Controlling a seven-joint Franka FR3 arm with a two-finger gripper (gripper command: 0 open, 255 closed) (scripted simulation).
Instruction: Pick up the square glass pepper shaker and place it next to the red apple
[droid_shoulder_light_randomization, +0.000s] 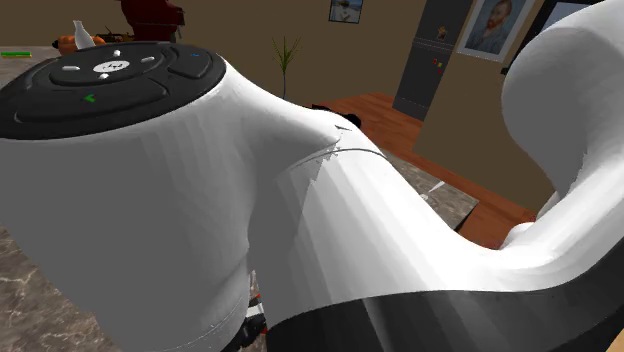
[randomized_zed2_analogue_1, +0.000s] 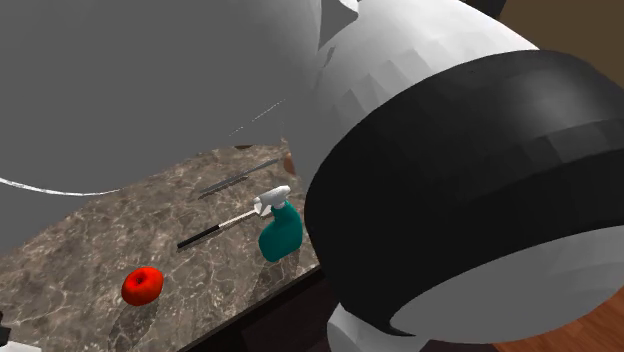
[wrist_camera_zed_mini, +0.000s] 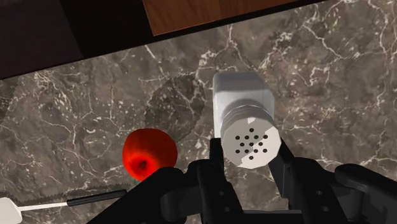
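The pepper shaker (wrist_camera_zed_mini: 242, 97) is a square pale body with a round grey perforated cap. My gripper (wrist_camera_zed_mini: 249, 160) is shut on it just below the cap, one black finger on each side. The shaker hangs above the dark marble counter (wrist_camera_zed_mini: 331, 76), and its shadow falls beside the red apple (wrist_camera_zed_mini: 147, 153). The apple rests on the counter close to the held shaker, a little apart from it. In the second exterior view the apple (randomized_zed2_analogue_1: 142, 285) lies well in from the counter's front edge.
A teal spray bottle (randomized_zed2_analogue_1: 280, 228) stands at the counter's edge, with a black-handled spatula (randomized_zed2_analogue_1: 215, 233) beside it and another slim utensil (randomized_zed2_analogue_1: 240, 178) further back. The spatula (wrist_camera_zed_mini: 63, 202) lies near the apple. My white arm (droid_shoulder_light_randomization: 200, 220) blocks most of the shoulder view.
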